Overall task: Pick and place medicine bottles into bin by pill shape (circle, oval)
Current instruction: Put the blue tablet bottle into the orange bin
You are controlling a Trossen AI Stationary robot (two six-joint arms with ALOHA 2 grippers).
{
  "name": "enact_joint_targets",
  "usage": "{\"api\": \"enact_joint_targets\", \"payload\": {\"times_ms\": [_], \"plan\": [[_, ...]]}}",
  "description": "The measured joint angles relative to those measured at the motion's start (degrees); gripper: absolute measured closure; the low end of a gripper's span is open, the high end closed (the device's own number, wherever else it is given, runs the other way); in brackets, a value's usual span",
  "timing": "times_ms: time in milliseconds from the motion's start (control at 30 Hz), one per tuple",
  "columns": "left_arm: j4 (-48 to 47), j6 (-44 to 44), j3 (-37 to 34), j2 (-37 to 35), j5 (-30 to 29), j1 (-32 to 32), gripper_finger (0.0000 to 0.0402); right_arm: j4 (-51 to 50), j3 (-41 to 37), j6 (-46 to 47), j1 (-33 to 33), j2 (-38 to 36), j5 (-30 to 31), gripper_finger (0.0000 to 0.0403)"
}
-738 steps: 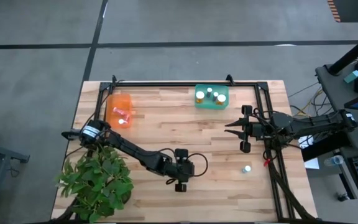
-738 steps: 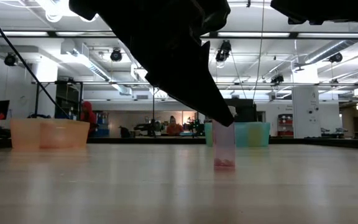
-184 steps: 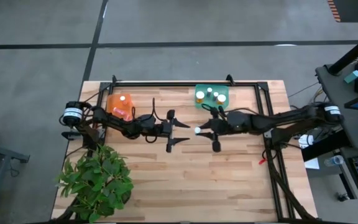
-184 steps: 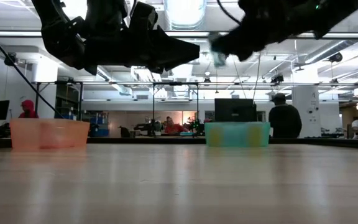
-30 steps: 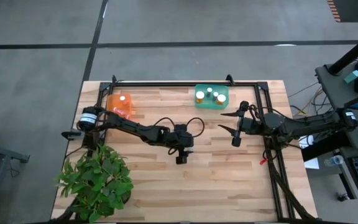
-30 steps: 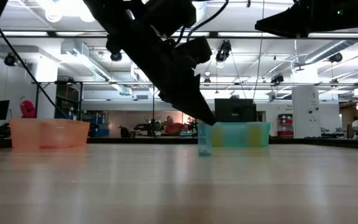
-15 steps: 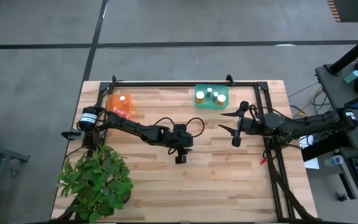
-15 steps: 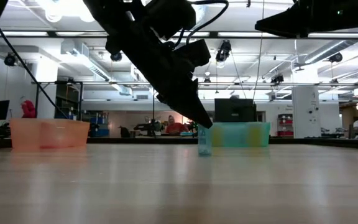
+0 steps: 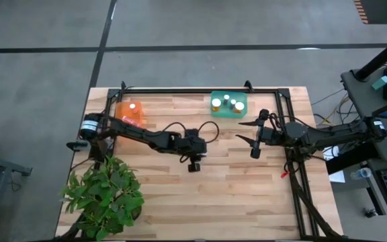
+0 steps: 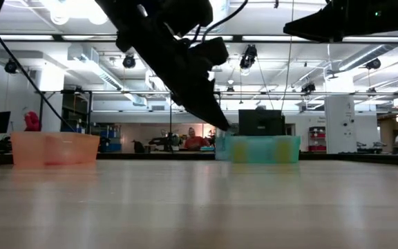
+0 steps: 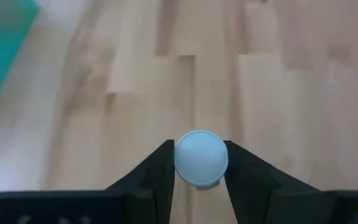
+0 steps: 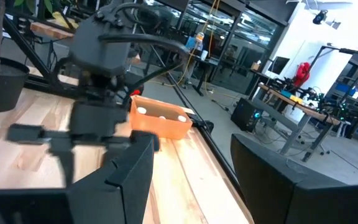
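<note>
A small medicine bottle [image 11: 201, 157] with a round white cap sits between the fingers of my left gripper [image 11: 201, 174], which is shut on it. That gripper [image 9: 193, 163] hovers over the middle of the table, pointing slantwise down. In the low view the bottle [image 10: 221, 146] hangs just off the wood in front of the green bin. My right gripper [image 9: 250, 138] waits open at the table's right, empty and well above the table. My left gripper pinches the bottle by its cap [image 11: 180, 163] between its two fingers, one on each side. The fingers [image 11: 160, 171] come slanting down from the table's left. The bottle hangs upright, cap up, lifted clear of the table.
An orange bin [image 9: 130, 113] with bottles stands at the far left. A green bin [image 9: 228, 104] holding several white-capped bottles stands at the far middle. A leafy plant [image 9: 106, 195] fills the near left corner. A black frame [image 9: 200, 89] runs along the table's far and right edges.
My left gripper has taken hold of the bottle that stood on the table and has risen a little, drifting toward the table's far left. The bottle has gone from standing on the wood to hanging clear of it, still upright.
</note>
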Motion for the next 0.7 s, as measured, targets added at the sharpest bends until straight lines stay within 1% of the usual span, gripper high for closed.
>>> {"api": "enact_joint_targets", "payload": {"times_ms": [133,267,367,467,533,700], "plan": [[-8.3,-1.7,0.0,-3.5,-4.9,1.7,0.0298,-0.1,0.0,0.0,0.0,0.0,0.0,0.0200],[-16.4,-5.4,-0.5,-8.0,-9.3,4.0,0.0298,-0.1,0.0,0.0,0.0,0.0,0.0,0.0200],[-22.6,-8.5,-0.6,-11.4,-13.8,5.9,0.0297,-0.2,0.0,0.0,0.0,0.0,0.0,0.0200],[-26.4,-10.7,-1.0,-14.8,-18.9,7.6,0.0297,-0.2,0.0,0.0,0.0,0.0,0.0,0.0200],[-27.3,-12.4,-1.7,-17.3,-21.8,8.8,0.0297,-0.2,0.0,0.0,0.0,0.0,0.0,0.0200],[-28.5,-19.0,-7.5,-25.1,-25.8,12.2,0.0297,-0.3,0.0,0.0,0.0,0.0,0.0,0.0200]]}}
